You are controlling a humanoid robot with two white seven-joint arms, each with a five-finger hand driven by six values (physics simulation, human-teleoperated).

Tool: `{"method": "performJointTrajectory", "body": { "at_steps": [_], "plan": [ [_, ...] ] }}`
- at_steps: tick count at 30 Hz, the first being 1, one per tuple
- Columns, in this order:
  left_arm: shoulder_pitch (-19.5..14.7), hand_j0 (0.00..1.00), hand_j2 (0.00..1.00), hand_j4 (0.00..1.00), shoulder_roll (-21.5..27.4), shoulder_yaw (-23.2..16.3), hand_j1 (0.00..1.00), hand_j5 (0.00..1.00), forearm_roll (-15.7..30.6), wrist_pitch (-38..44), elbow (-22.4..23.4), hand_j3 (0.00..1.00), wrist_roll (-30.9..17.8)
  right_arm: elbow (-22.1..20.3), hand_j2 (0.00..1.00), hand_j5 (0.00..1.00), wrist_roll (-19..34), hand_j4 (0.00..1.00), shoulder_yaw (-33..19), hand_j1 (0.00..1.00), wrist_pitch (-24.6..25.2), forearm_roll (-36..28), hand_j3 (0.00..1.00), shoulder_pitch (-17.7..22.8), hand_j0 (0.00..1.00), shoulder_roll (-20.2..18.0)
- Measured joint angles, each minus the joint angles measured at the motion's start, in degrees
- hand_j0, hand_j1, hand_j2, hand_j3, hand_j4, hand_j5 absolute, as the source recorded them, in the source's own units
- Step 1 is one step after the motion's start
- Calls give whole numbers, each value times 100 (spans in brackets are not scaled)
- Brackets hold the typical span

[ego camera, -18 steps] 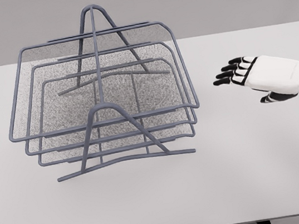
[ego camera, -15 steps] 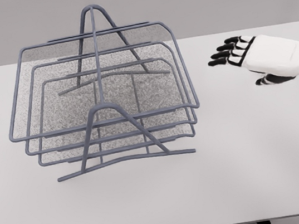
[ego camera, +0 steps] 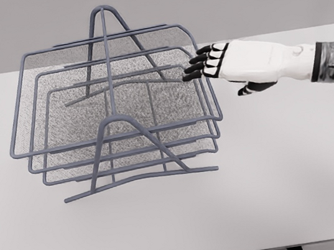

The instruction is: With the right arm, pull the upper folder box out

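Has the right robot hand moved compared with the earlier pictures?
Yes. The right robot hand has moved left across the table, and its fingertips are now at the right rim of the upper tray of the rack.

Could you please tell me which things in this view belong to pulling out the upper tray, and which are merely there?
Belonging to the job:
- upper tray of the wire rack
- right hand, fingers spread at the tray's right rim

Merely there:
- middle tray
- lowest tray
- rack frame
- white table
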Motion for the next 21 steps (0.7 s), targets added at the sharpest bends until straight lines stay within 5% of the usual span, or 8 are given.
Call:
{"method": "performJointTrajectory", "body": {
  "at_steps": [21],
  "plan": [
    [0, 100, 100, 100, 0, 0, 100, 100, 0, 0, -1, 100, 0, -32, 100, 100, -25, 100, 362, 100, 56, -334, 100, 185, 100, -891]
  ]
}}
